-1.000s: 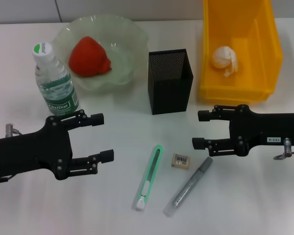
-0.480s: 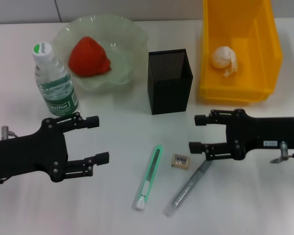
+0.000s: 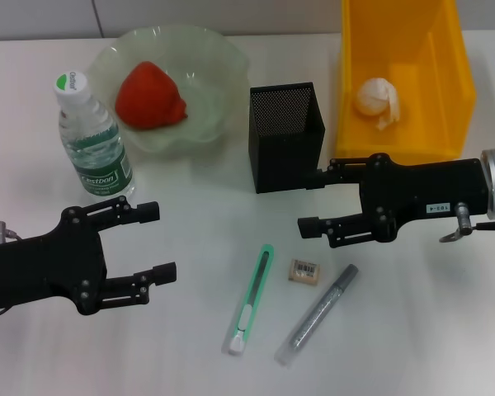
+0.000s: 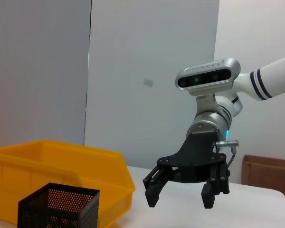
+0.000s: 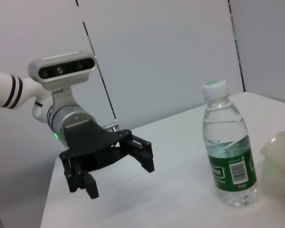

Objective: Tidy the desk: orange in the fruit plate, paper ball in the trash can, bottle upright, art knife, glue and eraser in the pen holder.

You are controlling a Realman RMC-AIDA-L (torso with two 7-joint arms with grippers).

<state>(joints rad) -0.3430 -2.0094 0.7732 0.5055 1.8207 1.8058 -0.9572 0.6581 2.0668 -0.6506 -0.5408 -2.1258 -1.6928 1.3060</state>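
While the pen holder (image 3: pixel 285 136) stands upright at the middle of the desk (image 3: pixel 190 346), the right gripper (image 3: pixel 309 200) hovers just to its right and front, fingers spread wide and holding nothing, its upper fingertip close to the holder's lower right corner. Nearer the robot than the holder lie three loose items: the art knife (image 3: pixel 250 299) straight in front, the eraser (image 3: pixel 305 271) just right of the knife, and the glue (image 3: pixel 317 314) beside the eraser, angled, all apart from one another. Bare desk separates these from the holder's base.

Right of the holder sits the yellow trash can (image 3: pixel 400 140), close but not touching, with the paper ball (image 3: pixel 378 100) inside. Left of the holder the fruit plate (image 3: pixel 210 74) nearly meets its rim and carries the orange (image 3: pixel 149 94). Farther left the bottle (image 3: pixel 91 137) stands upright, cap on.

Well left and forward of the holder, the left gripper (image 3: pixel 155 241) hangs with fingers wide and nothing between them, open tabletop lying between it and the knife.
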